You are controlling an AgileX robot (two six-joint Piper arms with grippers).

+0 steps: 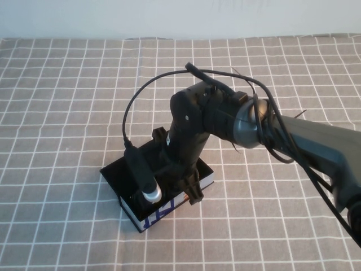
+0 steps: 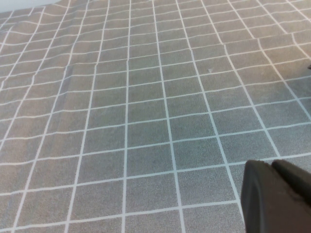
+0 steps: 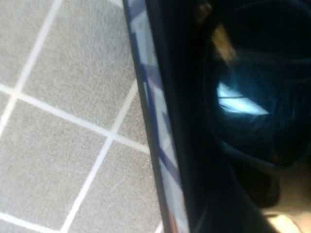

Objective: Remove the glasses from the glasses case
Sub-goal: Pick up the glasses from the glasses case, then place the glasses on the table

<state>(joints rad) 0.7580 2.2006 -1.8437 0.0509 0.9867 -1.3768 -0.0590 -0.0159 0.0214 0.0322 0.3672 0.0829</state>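
Observation:
The glasses case lies open on the checked cloth, with black flap and inside and a white front side with blue print. My right gripper reaches straight down into it, and the arm hides the inside in the high view. In the right wrist view the case's white printed wall runs beside a dark reflective lens of the glasses, very close to the camera. My left gripper is shut and empty above bare cloth, away from the case, and is out of the high view.
A grey tablecloth with a white grid covers the whole table up to the pale back wall. The right arm's black cable loops over the case's left side. Only cloth lies under the left gripper.

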